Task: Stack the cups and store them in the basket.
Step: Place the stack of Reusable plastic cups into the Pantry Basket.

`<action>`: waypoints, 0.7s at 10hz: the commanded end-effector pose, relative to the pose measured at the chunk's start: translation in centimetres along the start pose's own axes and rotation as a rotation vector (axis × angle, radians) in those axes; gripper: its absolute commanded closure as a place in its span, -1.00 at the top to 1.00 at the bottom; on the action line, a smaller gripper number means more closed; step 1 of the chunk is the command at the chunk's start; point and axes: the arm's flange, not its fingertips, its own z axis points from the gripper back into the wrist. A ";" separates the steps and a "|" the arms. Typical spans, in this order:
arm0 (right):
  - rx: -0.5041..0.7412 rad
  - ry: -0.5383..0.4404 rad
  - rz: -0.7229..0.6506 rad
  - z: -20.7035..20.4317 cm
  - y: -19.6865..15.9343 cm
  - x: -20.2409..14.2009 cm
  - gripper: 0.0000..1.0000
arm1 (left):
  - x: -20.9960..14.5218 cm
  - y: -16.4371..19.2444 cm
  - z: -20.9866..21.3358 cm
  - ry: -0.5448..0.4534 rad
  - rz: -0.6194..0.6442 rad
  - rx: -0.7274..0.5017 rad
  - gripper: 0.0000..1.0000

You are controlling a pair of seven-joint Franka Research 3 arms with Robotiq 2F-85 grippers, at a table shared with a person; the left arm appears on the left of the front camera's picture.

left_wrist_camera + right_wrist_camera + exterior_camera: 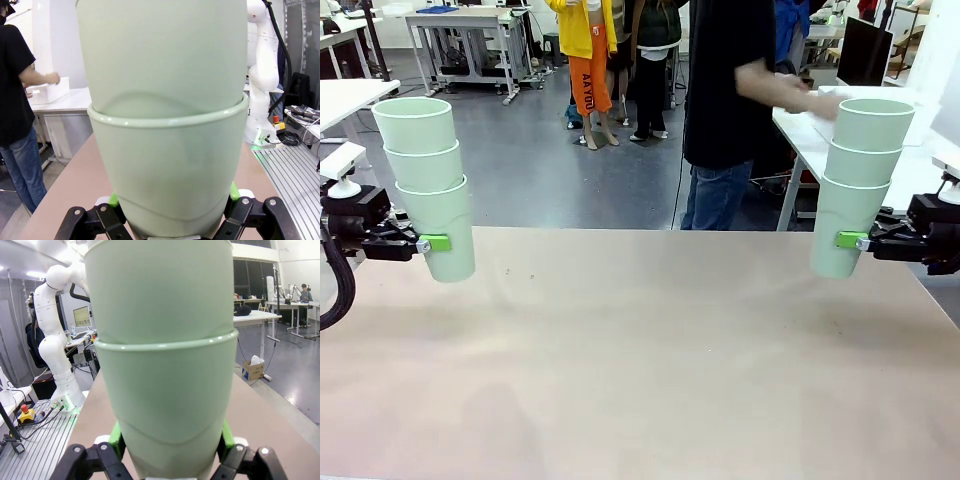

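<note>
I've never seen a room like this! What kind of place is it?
Most likely a robotics lab. A white robot arm stands on a metal plate with a red emergency-stop button beside it, and work tables line the big grey-floored hall behind.

A beige table is seen in the foreground. Beyond its far edge a person in a black top and blue jeans is turned toward a white side table. A dark monitor is set behind it, and a cardboard box is seen on the grey floor.
</note>
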 end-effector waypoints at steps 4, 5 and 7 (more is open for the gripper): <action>0.004 0.003 0.011 -0.1 -0.1 0.5 0.73 | 0.5 -0.1 0.0 -0.006 -0.012 0.001 0.70; 0.004 0.003 0.011 -0.1 -0.1 0.5 0.73 | 0.5 -0.1 0.0 -0.006 -0.012 0.001 0.70; 0.004 0.003 0.011 -0.1 -0.1 0.5 0.73 | 0.5 -0.1 0.0 -0.006 -0.012 0.001 0.70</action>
